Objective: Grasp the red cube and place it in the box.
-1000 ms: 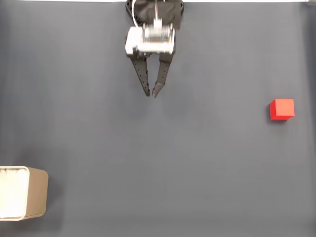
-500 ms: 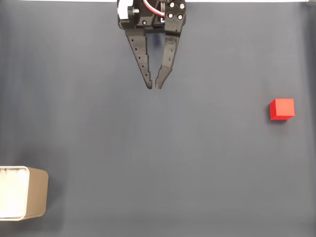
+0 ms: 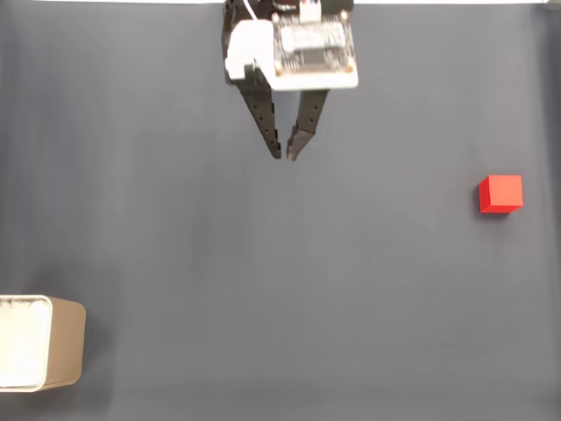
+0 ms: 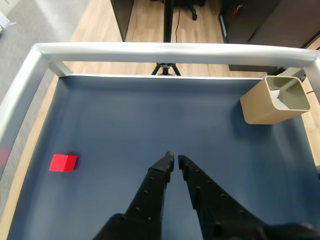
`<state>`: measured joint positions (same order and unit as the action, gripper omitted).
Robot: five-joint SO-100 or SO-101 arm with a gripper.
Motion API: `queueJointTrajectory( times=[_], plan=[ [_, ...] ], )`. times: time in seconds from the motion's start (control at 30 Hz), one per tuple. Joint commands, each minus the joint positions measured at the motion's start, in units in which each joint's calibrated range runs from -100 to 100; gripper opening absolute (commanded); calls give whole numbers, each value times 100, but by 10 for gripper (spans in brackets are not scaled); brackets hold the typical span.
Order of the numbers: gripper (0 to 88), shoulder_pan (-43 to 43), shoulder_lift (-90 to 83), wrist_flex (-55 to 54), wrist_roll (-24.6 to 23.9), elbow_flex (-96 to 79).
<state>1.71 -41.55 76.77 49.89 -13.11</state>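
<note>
Hovering pincer (image 3: 286, 156), tips nearly touching, empty

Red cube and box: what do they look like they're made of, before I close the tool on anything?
The red cube looks like matte plastic or painted wood: flat, even colour, crisp edges, no glare. I cannot tell which.

The box looks like thin, smooth plastic or coated card: tan outer wall, pale inside, rounded corners, thin rim. It seems light, though that is a guess.

The tool fingers appear to be black moulded or printed plastic.
</note>
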Motion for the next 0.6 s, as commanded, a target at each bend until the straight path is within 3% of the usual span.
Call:
queueJointTrajectory(
  times=[0.0, 0.57],
  plan=[
    [0, 106, 178, 159, 54, 481],
    [0, 902, 802, 364, 220, 700]
  ],
)
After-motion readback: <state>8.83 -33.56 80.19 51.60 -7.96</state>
